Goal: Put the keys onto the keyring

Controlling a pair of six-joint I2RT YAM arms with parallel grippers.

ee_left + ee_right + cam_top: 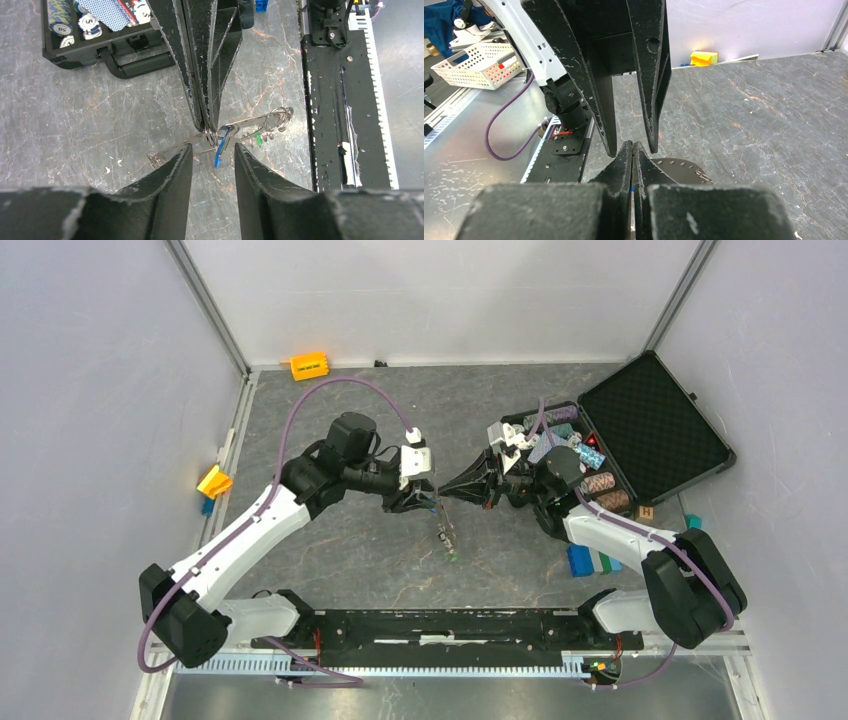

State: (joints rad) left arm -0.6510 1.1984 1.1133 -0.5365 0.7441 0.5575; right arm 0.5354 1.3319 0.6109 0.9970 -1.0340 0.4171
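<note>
Left wrist view: both claws meet tip to tip over the middle of the tabletop (pixel 380 560).
Right claw (pixel 208 129): pressed fully closed, its two tips pinching the keyring (pixel 252 120) just beside the blue-tagged key (pixel 219 146).
Left claw (pixel 213 150): parted by a narrow gap and holding nothing. One finger sits on each side of the blue tag; whether either touches it is hard to tell.
Keyring: seen as round silvery loops to the right of the claw tips.
Keys: two tags can be counted, the blue one and a green-tagged key (pixel 258 137). The metal blades blur into the ring, so any further keys cannot be told.
Top external view: ring and keys show only as a small glinting streak just below the claw tips.
Case (pixel 655 425): one, open, near the far right corner. Its chips (pixel 598 483) are partly hidden by the right arm (pixel 610 525) and cannot be counted.
Blocks: one orange block (pixel 309 366) at the far edge, one yellow block (pixel 214 481) at the left edge.
</note>
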